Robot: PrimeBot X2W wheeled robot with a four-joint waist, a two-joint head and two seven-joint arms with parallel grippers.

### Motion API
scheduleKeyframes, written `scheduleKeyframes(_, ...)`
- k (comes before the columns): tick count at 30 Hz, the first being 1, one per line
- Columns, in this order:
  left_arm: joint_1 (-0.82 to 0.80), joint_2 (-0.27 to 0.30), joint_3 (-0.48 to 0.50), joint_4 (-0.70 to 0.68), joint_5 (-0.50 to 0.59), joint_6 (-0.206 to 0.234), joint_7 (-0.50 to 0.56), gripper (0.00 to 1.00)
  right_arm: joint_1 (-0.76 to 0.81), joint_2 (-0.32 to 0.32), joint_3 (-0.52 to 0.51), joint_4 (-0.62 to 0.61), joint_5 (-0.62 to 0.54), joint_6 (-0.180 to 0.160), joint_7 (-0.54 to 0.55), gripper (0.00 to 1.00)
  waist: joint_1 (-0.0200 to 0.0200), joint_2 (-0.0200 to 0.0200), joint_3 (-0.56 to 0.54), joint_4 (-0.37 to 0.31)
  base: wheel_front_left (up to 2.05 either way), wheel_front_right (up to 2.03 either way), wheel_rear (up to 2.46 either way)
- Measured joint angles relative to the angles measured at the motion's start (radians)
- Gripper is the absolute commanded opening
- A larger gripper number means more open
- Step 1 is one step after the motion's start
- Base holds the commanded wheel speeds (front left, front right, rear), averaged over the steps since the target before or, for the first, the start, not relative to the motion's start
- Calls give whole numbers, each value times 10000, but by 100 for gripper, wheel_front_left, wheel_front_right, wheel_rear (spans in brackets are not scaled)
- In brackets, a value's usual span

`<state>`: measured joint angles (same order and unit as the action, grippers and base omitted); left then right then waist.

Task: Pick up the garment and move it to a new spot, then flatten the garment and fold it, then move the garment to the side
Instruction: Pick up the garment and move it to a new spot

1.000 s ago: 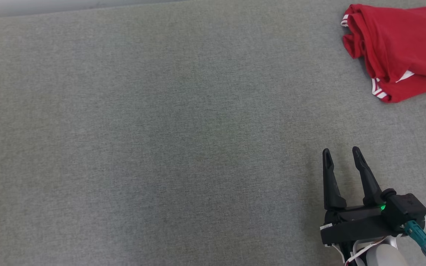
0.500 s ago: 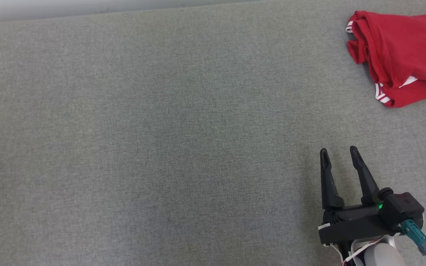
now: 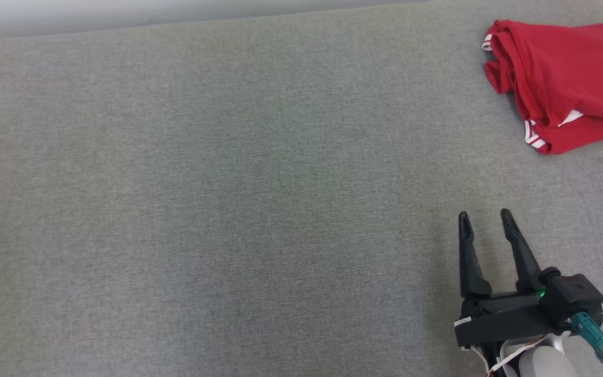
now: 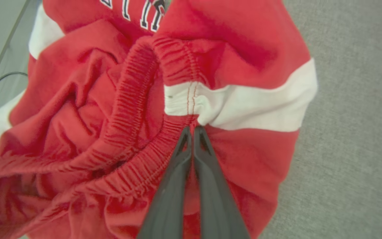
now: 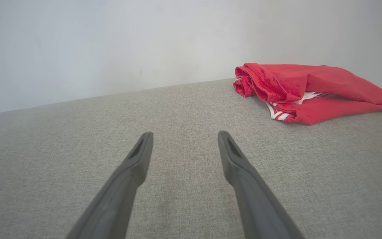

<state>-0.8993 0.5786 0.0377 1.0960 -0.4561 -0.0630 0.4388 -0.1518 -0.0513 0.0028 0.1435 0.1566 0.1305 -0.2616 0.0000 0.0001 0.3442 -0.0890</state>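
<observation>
Left wrist view, left gripper [image 4: 192, 128] pinching red garment [image 4: 88, 99] waistband, right gripper [image 3: 484, 214] still spread.

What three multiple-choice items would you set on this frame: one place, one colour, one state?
1. Where in the head view does the folded red garment lie? A. upper right B. lower left C. centre
2. What colour is the wide band on the bunched garment that the left end effector pinches? A. blue B. white C. green
3. What state is the right end effector in? A. shut on cloth B. open, empty C. shut, empty
Key: 1 A, it lies at the far right corner of the grey surface. 2 B, the band runs white across red cloth. 3 B, its jaws stand apart over bare surface.
</observation>
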Motion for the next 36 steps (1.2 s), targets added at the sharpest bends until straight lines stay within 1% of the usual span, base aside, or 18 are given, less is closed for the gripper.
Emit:
scheduleKeyframes(1, -105, 27, -58, -50, 90, -21, -81, 0, 15, 0, -13, -4, -10, 0, 2, 100, 0, 0, -26, 26, 0, 0, 0)
scheduleKeyframes(3, -103, 138, -71, -320, 142, -161, -731, 0, 73, 13, -29, 10, -63, 0, 2, 100, 0, 0, -96, 92, 0, 0, 0)
scheduleKeyframes(5, -287, 213, -104, -777, 207, -165, -1490, 0, 138, 6, -58, 35, -90, 0, 2, 100, -1, -1, -247, 196, 0, 0, 0)
scheduleKeyframes(7, -609, 232, -209, -1185, 318, -169, -1979, 0, 151, 10, -69, 54, -128, 0, 2, 100, 0, 0, -338, 285, 0, 0, 0)
scheduleKeyframes(13, -1262, -46, -558, -2280, 449, -336, -3010, 0, 259, 10, -59, 184, -163, 0, 0, 100, 0, -1, -672, 487, 0, 0, 0)
scheduleKeyframes(17, -1531, -389, -802, -3277, 424, -428, -3254, 0, 306, 8, 23, 249, -127, 0, 2, 100, 0, 0, -923, 499, 0, 0, 0)
scheduleKeyframes(19, -1573, -456, -940, -3896, 466, -441, -3400, 0, 317, 6, 61, 259, -75, 0, 0, 100, -1, -1, -1008, 432, 0, 0, 0)
scheduleKeyframes(24, -1655, -880, -1266, -5603, 366, -514, -3342, 0, 441, 8, 12, 318, 25, 0, 0, 100, 0, 0, -1156, 101, 0, 0, 0)
scheduleKeyframes(25, -1655, -880, -1266, -5603, 366, -514, -3342, 0, 441, 8, 12, 318, 25, 0, 0, 100, 0, 0, -1156, 101, 0, 0, 0)
scheduleKeyframes(27, -1716, -1057, -1400, -6431, 314, -514, -3168, 0, 482, 8, 38, 349, 86, 0, 0, 100, -1, -1, -1216, -68, 0, 0, 0)
scheduleKeyframes(32, -1870, -1693, -1747, -8287, 58, -407, -2466, 0, 534, 8, 96, 414, 240, 0, 0, 100, 0, 0, -1371, -564, 0, 0, 0)
scheduleKeyframes(36, -1928, -2127, -1944, -9223, -343, -282, -1848, 0, 590, 4, 146, 500, 428, 0, 2, 100, -1, 0, -1499, -1020, 0, 0, 0)
